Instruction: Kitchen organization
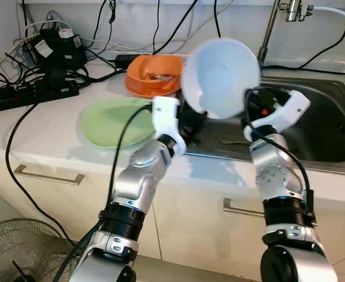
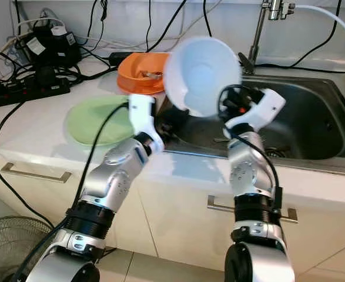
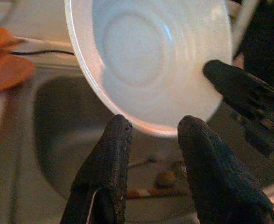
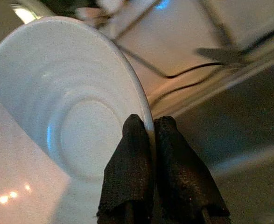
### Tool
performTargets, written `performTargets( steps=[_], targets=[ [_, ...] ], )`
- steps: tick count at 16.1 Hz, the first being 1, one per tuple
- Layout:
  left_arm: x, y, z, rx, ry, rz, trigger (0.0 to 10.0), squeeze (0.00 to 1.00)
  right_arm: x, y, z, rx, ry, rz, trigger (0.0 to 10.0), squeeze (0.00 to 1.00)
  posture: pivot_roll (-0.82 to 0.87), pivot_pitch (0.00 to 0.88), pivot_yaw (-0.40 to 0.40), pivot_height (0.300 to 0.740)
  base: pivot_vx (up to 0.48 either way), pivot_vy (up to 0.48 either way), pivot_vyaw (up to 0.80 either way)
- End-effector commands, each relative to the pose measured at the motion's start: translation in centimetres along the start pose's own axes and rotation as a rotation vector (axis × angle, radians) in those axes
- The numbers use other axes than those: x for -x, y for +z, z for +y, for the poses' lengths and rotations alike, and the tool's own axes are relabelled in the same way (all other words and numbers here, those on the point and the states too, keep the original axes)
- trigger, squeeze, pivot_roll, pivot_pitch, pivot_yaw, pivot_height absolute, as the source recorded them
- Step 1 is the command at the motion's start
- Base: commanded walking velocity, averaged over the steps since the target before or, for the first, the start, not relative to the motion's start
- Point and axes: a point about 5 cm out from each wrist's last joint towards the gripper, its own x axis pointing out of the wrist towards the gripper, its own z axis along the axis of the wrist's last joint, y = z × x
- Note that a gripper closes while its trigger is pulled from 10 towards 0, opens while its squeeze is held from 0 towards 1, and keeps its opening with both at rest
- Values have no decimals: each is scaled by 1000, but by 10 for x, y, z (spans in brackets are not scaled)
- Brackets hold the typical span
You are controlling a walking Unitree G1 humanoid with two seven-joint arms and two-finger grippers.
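The white bowl (image 1: 221, 77) hangs tipped on edge above the near left corner of the sink (image 1: 325, 117), its hollow facing the head camera, and it hides only part of the grippers' fingers from there. The right gripper (image 4: 153, 135) has its two fingers pinched tight on the bowl's rim, one inside and one outside, as the right wrist view shows plainly. The left gripper (image 3: 151, 126) sits just below the bowl's lower edge with its fingers narrowly apart; whether the tips touch the rim cannot be told, since the rim blurs against them. Deep in the sink lie a utensil (image 1: 238, 141) and some small scraps (image 3: 165, 178), too dim to name. The tap (image 1: 294, 9) is cut off at the top of the frame. On the pale counter (image 1: 49, 132) a green plate (image 1: 114, 121) lies flat just left of the left arm, partly covered by the wrist. Behind it an orange bowl (image 1: 154, 75) holds something brown that is hard to make out. At the far left, black cables (image 1: 19, 76) tangle around a power strip (image 1: 34, 94) and some chargers against the wall. Below the counter run pale drawers with metal handles (image 1: 49, 174), and a fan (image 1: 19, 249) stands on the floor at the lower left, cut by the frame.
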Motion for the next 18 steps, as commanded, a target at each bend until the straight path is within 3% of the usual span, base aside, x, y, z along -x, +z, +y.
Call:
performTargets(
  steps=[1, 2, 3, 4, 8, 14, 18],
  targets=[
    [2, -1, -2, -29, -19, 23, 10000, 0, -6, 12, 6, 10, 0, -55, 0, 0, 58, 7, 80, 740, 0, 0, 0],
    [2, -4, -3, -38, -29, 49, 10000, 0, -6, 12, 1, 25, -33, -56, 0, 0, 58, 7, 80, 740, 0, 0, 0],
    [3, -6, -4, -43, -38, 64, 10000, 0, -6, 12, -1, 42, -52, -55, 4667, 0, 58, 7, 80, 740, 0, 0, 0],
    [4, -11, -5, -58, -57, 109, 10000, 0, -7, 11, -5, 110, -75, -57, 10000, 0, 60, 8, 78, 740, 0, 0, 0],
    [11, -20, -7, -107, -103, 195, 10000, 0, -8, 8, -5, 266, -75, -55, 10000, 0, 64, 5, 78, 740, 0, 0, 0],
    [22, -23, -9, -139, -151, 268, 10000, 0, -11, 2, -9, 430, -61, -35, 10000, 0, 66, 0, 80, 740, 0, 0, 0],
    [37, -31, -13, -140, -184, 339, 10000, 0, -15, 3, -4, 640, -4, -58, 10000, 0, 72, 0, 82, 740, 0, 0, 0]
  ],
)
